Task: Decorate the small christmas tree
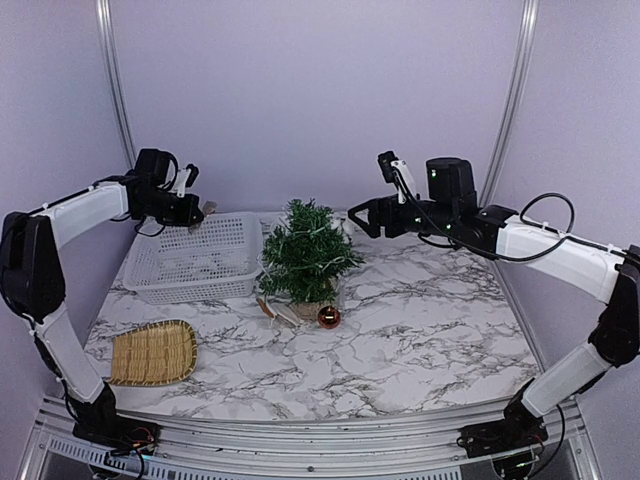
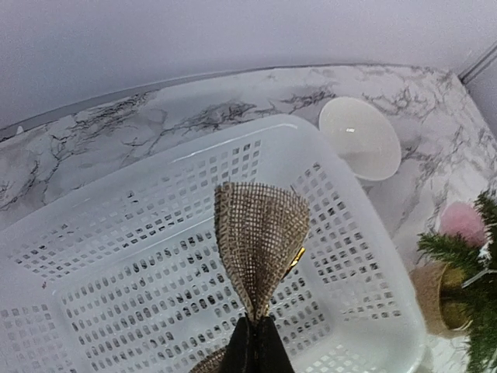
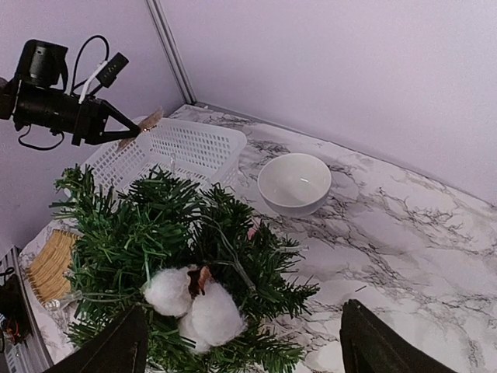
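Hovering over the white plastic basket (image 1: 195, 262), the left gripper (image 1: 195, 212) pinched a burlap bow (image 2: 260, 237). Just right of the basket stood the small christmas tree (image 1: 305, 250), mid-table; the right gripper (image 1: 360, 217) gaped wide near its top.

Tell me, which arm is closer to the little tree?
Right. The right fingers, open, hang close by the top of the tree; the left fingers are farther off, above the white basket, pinching a burlap bow.
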